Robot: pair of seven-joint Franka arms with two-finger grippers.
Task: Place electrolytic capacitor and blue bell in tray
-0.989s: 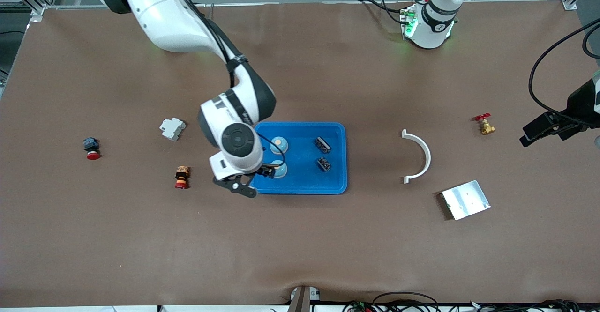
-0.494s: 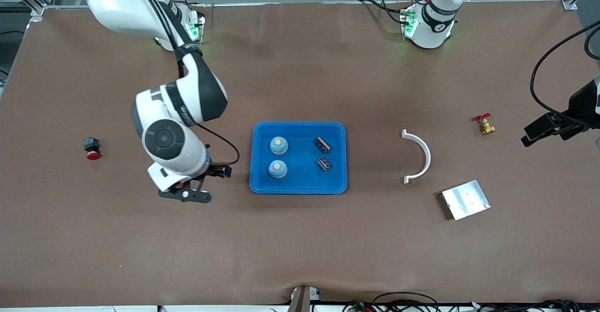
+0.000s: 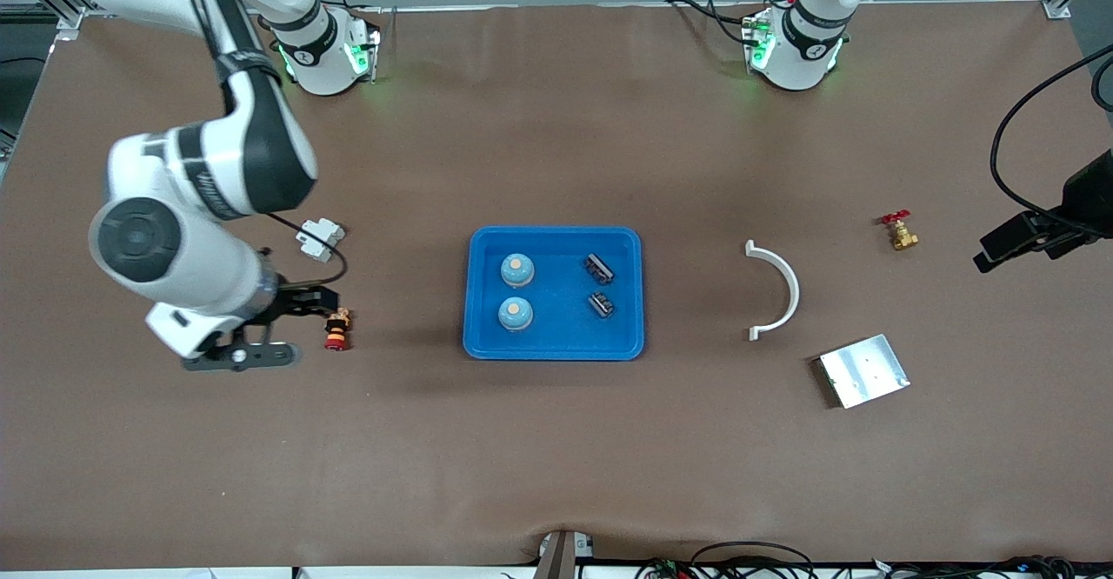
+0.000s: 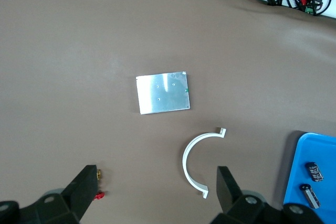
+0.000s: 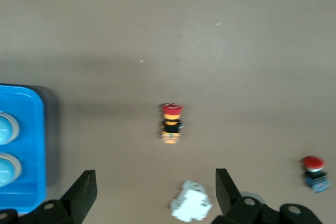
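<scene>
The blue tray [image 3: 622, 336] lies mid-table. In it sit two blue bells [image 3: 517, 270] [image 3: 516, 313] and two dark electrolytic capacitors [image 3: 598, 268] [image 3: 601, 304]. My right gripper [image 3: 283, 325] hangs open and empty over the bare table toward the right arm's end, apart from the tray. In the right wrist view the gripper [image 5: 155, 192] shows wide open, with the tray's edge [image 5: 31, 150] and a bell [image 5: 6, 128] at the side. My left gripper [image 3: 1013, 242] waits up high at the left arm's end; its wrist view shows the gripper [image 4: 155, 190] open and empty, with the tray's corner [image 4: 325, 150].
A white clip-like part [image 3: 320, 238] and a red-and-orange push button [image 3: 336, 329] lie by the right gripper. Toward the left arm's end lie a white half-ring [image 3: 778, 288], a silver plate [image 3: 863, 370] and a small brass valve with a red handle [image 3: 900, 231].
The right arm has swung away from over the tray toward its own end of the table, fingers open, leaving the nearer bell in the tray. The left arm has barely moved.
</scene>
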